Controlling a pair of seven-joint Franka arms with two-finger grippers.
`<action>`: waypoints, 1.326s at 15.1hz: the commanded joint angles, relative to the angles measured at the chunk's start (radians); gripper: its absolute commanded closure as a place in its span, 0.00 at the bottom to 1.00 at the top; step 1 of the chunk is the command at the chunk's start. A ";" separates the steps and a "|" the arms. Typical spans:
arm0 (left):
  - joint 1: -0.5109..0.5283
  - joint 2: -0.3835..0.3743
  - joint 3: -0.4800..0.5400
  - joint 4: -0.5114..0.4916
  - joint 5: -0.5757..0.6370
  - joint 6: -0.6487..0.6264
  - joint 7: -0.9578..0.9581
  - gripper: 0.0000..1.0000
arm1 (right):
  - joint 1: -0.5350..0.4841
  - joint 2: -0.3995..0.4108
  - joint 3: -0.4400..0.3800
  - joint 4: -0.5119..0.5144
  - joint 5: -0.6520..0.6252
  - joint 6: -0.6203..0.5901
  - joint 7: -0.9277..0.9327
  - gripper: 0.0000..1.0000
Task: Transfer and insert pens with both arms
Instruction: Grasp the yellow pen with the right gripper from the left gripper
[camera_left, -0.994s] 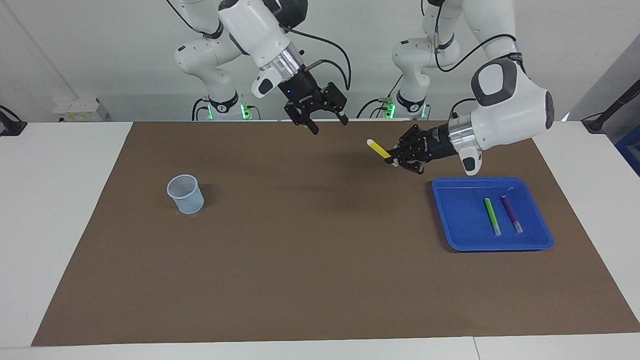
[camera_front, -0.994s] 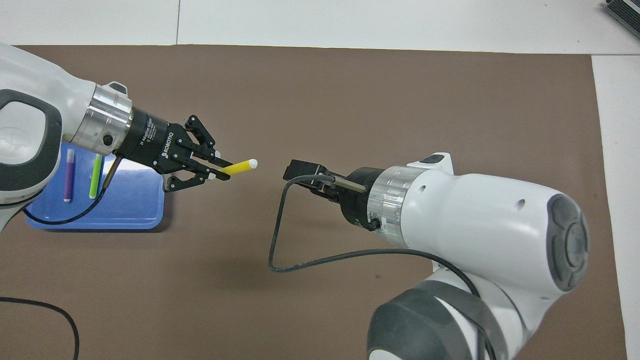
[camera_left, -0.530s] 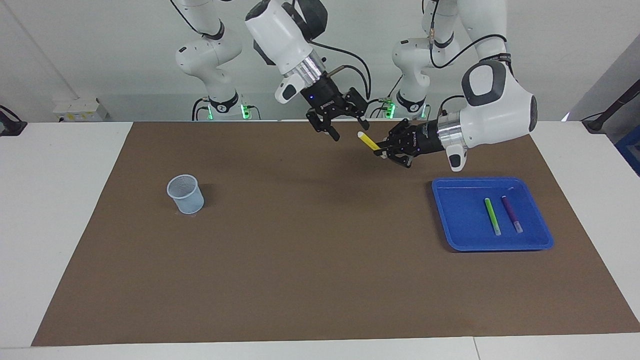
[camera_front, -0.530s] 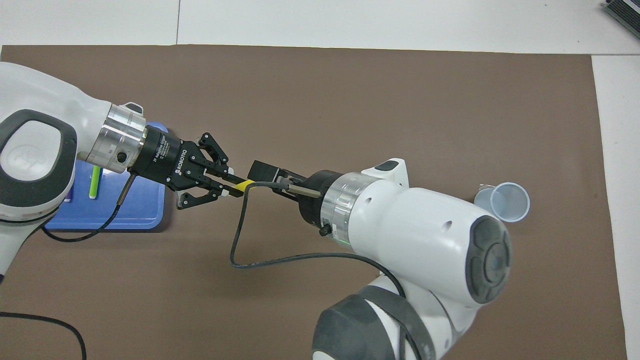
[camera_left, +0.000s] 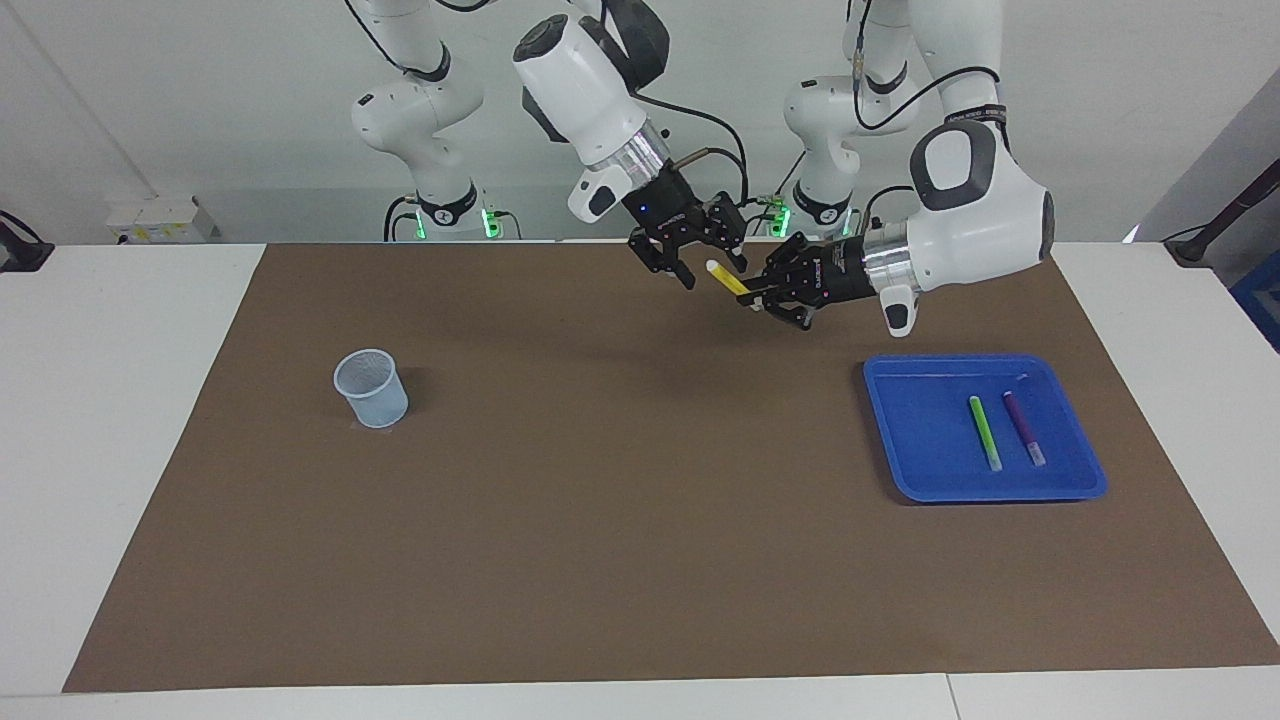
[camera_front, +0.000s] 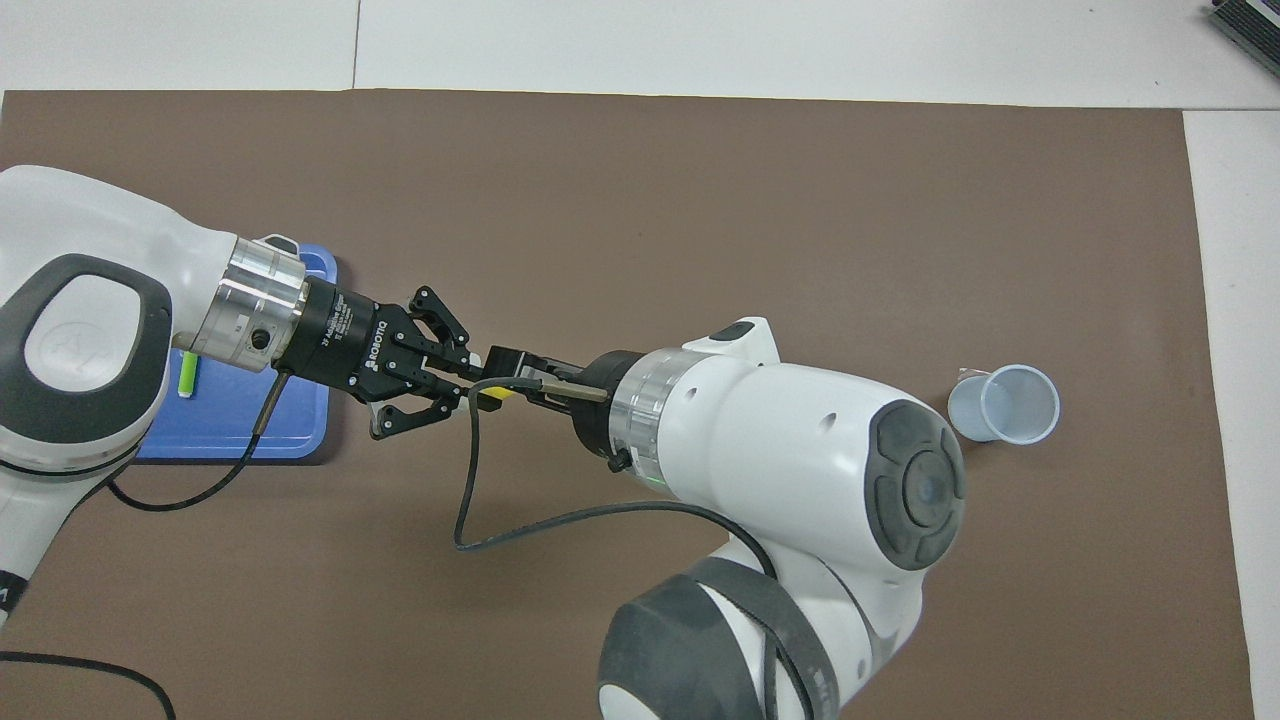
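Handover point sits over the brown mat, between the arms. Left gripper is clamped on the yellow pen. Right gripper has its fingers around the pen's whitish end; contact cannot be told. Green pen and purple pen lie in the blue tray. Cup stands toward the right arm's end.

Colour rundown: yellow marker pen with a whitish tip, bright green pen and purple pen in a blue plastic tray, pale blue cup, plain brown mat, white surface, glossy white arms, black tools.
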 joint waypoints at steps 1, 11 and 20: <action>-0.016 -0.042 0.013 -0.046 -0.027 0.028 -0.022 1.00 | -0.008 -0.003 -0.001 0.008 0.001 -0.022 -0.025 0.34; -0.018 -0.045 0.012 -0.060 -0.040 0.041 -0.030 1.00 | -0.023 -0.001 -0.001 0.008 0.004 -0.020 -0.056 0.93; -0.054 -0.050 0.015 -0.055 -0.040 0.063 -0.018 0.00 | -0.051 -0.003 -0.006 0.006 -0.001 -0.072 -0.088 1.00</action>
